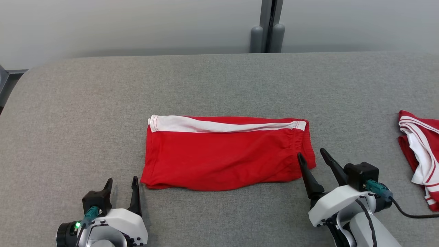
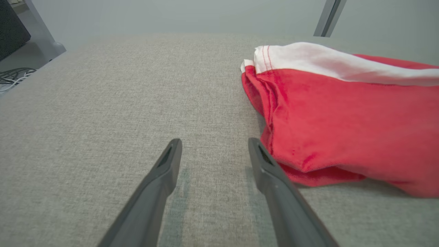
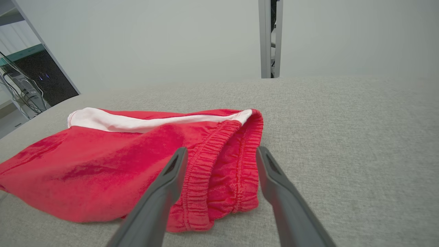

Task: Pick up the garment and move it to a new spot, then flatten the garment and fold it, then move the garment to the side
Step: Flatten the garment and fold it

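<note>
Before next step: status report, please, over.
Left gripper open, right gripper open. Folded red fabric shorts with white stripe lie flat. Crumpled red-white garment far right.

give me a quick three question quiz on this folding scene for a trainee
1. True or false: the left hand is gripping the red shorts.
2. The white stripe runs along which edge of the shorts? A nearest the robot, B farthest from the robot, C the robot's left.
3. Which part of the shorts lies nearest the right hand?

Key: 1 false, it is open beside them; 2 B; 3 the elastic waistband.
</note>
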Motion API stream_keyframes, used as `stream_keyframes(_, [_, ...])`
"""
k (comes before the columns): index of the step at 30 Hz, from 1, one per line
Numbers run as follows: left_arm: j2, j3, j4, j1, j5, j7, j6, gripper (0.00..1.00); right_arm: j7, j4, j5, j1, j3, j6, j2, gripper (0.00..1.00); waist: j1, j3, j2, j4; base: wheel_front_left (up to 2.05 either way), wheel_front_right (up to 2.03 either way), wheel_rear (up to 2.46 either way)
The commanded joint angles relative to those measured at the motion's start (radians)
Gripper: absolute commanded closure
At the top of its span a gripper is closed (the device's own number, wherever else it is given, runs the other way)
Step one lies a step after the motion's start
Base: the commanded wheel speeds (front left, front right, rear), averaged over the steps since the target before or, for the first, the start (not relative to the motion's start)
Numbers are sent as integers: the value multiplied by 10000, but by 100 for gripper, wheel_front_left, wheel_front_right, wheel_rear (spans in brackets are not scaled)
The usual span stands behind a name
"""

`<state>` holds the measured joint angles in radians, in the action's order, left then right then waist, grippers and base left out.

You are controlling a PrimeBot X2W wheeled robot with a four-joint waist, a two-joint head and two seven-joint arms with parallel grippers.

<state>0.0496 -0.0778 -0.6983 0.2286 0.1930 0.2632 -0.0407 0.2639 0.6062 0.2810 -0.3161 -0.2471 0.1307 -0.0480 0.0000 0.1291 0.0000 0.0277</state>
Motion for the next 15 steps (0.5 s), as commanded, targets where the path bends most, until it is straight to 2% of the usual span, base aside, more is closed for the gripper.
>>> stream_keyframes(1, [39,-22,47,-49,81,13,35,0,2,29,-8,-150,23,-1,-62,0,0,83,0,125,0,0,0])
stream_keyframes(9, [39,-154,47,65,440,13,17,0,0,1180,-183,-723,553,-1,-62,0,0,340,0,434,0,0,0])
stream_keyframes(14, [36,-246,48,196,563,13,-20,0,2,1796,353,-1051,573,-1,-60,0,0,634,0,571,0,0,0])
stream_keyframes(15, [38,-295,76,210,641,13,-14,0,2,2002,898,-1063,638,-1,-66,0,0,710,0,616,0,0,0])
